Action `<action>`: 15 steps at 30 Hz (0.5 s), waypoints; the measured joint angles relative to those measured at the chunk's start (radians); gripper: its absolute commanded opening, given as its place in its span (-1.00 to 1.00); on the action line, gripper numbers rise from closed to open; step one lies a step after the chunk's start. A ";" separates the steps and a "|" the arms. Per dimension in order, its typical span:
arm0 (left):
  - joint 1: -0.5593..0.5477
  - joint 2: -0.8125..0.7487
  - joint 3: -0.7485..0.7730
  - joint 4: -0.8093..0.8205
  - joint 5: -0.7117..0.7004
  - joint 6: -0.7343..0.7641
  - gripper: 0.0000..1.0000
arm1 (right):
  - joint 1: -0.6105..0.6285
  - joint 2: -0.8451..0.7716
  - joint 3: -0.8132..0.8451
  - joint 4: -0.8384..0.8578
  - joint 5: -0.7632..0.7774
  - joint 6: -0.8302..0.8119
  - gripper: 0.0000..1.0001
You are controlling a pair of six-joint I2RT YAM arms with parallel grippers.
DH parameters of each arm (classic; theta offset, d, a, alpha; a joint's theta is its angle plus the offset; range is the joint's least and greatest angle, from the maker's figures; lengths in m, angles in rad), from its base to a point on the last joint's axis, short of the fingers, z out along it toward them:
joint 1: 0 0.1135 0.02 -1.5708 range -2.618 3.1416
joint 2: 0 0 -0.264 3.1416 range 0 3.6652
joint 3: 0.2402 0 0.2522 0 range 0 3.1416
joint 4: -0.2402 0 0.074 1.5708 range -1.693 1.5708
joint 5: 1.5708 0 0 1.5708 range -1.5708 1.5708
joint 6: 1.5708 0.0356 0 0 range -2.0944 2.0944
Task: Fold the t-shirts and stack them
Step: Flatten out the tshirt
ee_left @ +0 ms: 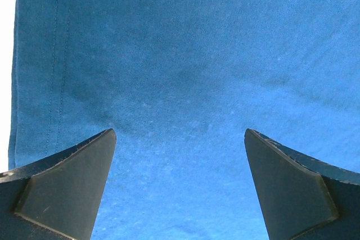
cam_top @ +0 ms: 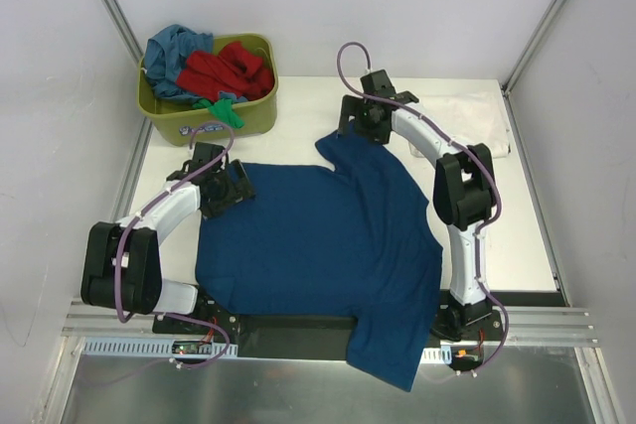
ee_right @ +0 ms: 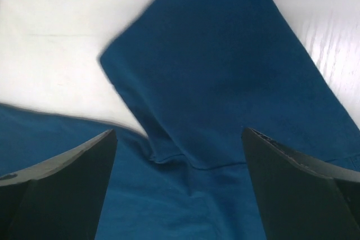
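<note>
Plainly, the blue t-shirt (cam_top: 318, 235) lies spread flat across the middle of the bench (cam_top: 298, 111), with one sleeve hanging over the near edge. The left hand (cam_top: 234, 191) hovers over the shirt's far-left corner, its fingers wide apart with nothing between them. The right hand (cam_top: 356, 126) sits above the far sleeve, its fingers likewise apart and gripping no cloth. At the far left, an olive tub (cam_top: 256, 116) holds a red t-shirt (cam_top: 227, 69), a teal one (cam_top: 171, 47) and a green one (cam_top: 221, 111). A white t-shirt (cam_top: 477, 116) lies at the far right.
</note>
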 measured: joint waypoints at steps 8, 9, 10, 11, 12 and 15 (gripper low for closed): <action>0.001 0.167 0.100 0.002 0.001 0.000 0.98 | -0.021 0.126 0.011 -0.087 -0.009 -0.003 0.94; 0.001 0.192 0.112 0.003 0.000 0.001 0.99 | -0.027 0.129 0.027 -0.097 -0.009 -0.003 0.94; 0.008 0.210 0.132 -0.007 0.001 0.002 0.99 | -0.036 0.138 0.047 -0.113 -0.014 -0.005 0.93; 0.011 0.222 0.142 -0.002 0.008 0.003 0.99 | -0.048 0.154 0.071 -0.132 -0.017 -0.009 0.93; 0.014 0.236 0.156 -0.003 0.013 0.003 0.99 | -0.058 0.171 0.088 -0.143 -0.019 -0.013 0.93; 0.027 0.264 0.192 -0.007 0.025 0.003 0.98 | -0.090 0.230 0.190 -0.212 -0.046 -0.023 0.93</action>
